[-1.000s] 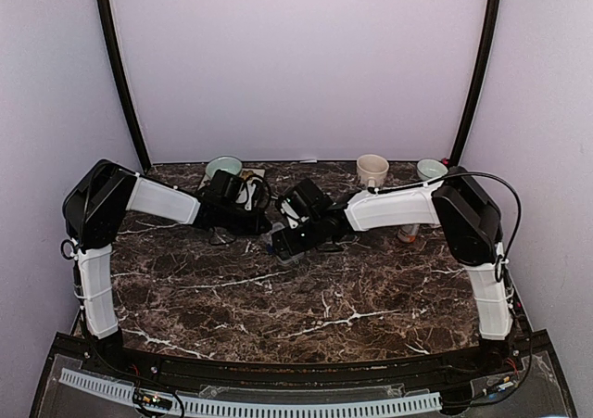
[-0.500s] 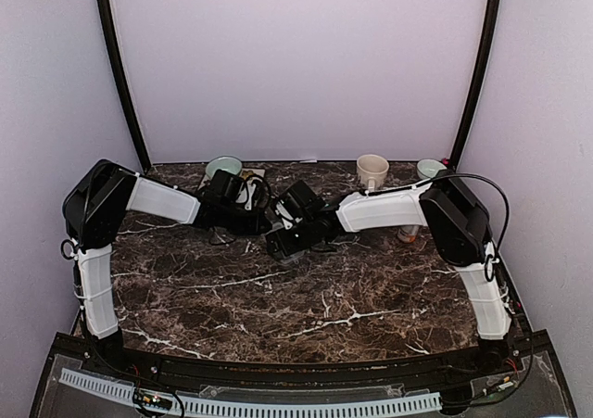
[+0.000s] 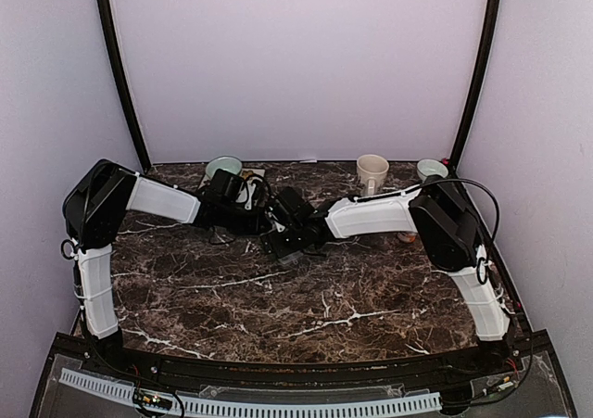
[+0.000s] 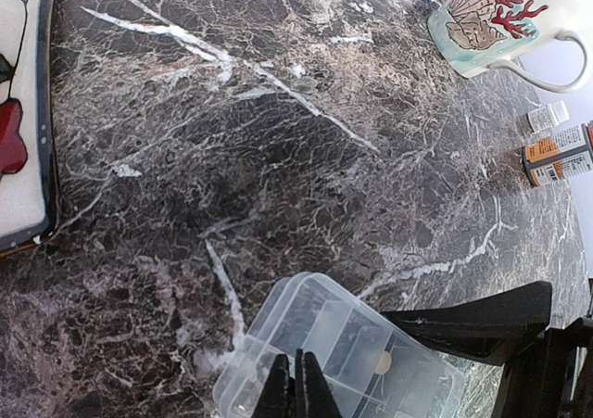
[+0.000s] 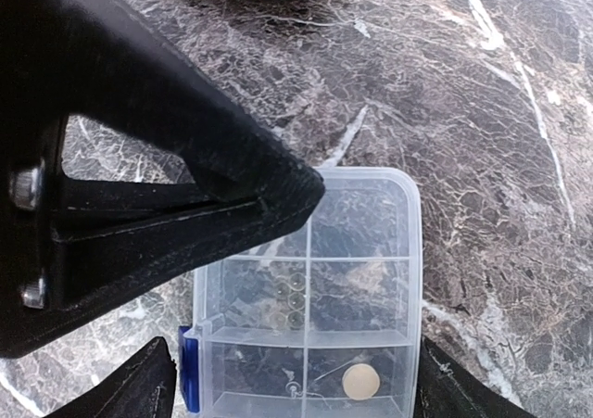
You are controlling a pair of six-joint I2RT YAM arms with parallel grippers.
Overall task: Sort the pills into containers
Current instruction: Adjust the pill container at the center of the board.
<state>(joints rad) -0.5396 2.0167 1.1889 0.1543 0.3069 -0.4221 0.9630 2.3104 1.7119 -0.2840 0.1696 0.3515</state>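
The clear plastic pill organizer (image 5: 310,288) lies on the dark marble, its cells the containers. One round tan pill (image 5: 360,381) sits in a near cell, also seen in the left wrist view as the pill (image 4: 384,362) inside the organizer (image 4: 343,344). My right gripper (image 5: 296,401) is open and straddles the box, a finger close beside each long side. My left gripper (image 4: 296,386) is shut, its tips right over the box's left part; it fills the upper left of the right wrist view. In the top view both grippers, left (image 3: 258,221) and right (image 3: 283,244), hide the box.
A seashell mug (image 4: 496,15), an orange pill bottle (image 4: 556,154) and a small white bottle (image 4: 547,117) stand at the back right. A white tray edge (image 4: 18,158) lies to the left. Two bowls (image 3: 223,167) (image 3: 431,169) sit along the back wall.
The right arm has swung left, bringing its gripper closer against the left gripper over the box. The left arm has stayed put.
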